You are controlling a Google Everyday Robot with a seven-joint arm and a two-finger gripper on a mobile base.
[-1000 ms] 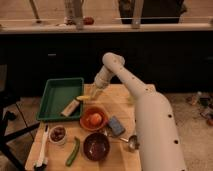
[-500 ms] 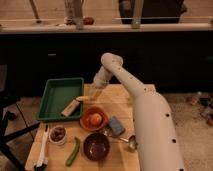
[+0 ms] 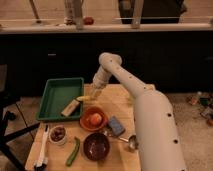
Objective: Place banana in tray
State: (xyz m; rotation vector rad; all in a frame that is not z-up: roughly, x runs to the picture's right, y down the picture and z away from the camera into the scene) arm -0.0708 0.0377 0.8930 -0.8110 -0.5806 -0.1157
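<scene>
**Q.** Where is the banana [image 3: 85,98], and how does the gripper [image 3: 94,93] stand?

**A.** The gripper hangs over the table [image 3: 119,102], just right of the tray [image 3: 56,96], which fills the table's back-left corner. Its fingers are pressed together on the banana's right end, as far as can be made out. The fruit points left toward the tray's right rim, its left tip reaching over it. A tan block [image 3: 71,107] lies inside that rim toward the tray's front-right corner, and an orange bowl [image 3: 93,120] sits nearer the front edge.

**Q.** How is the banana likely to handle?

**A.** Judged from its look, it is light and small, firm enough to keep its curve, yet soft under the peel, so a hard squeeze would bruise it. The skin is smooth and rounded. Held by one end, it may pivot or slide, and a grip across the middle would be steadier.

**Q.** Any brands, labels or writing?

**A.** None can be read on the fruit, the tray or the arm.
</scene>
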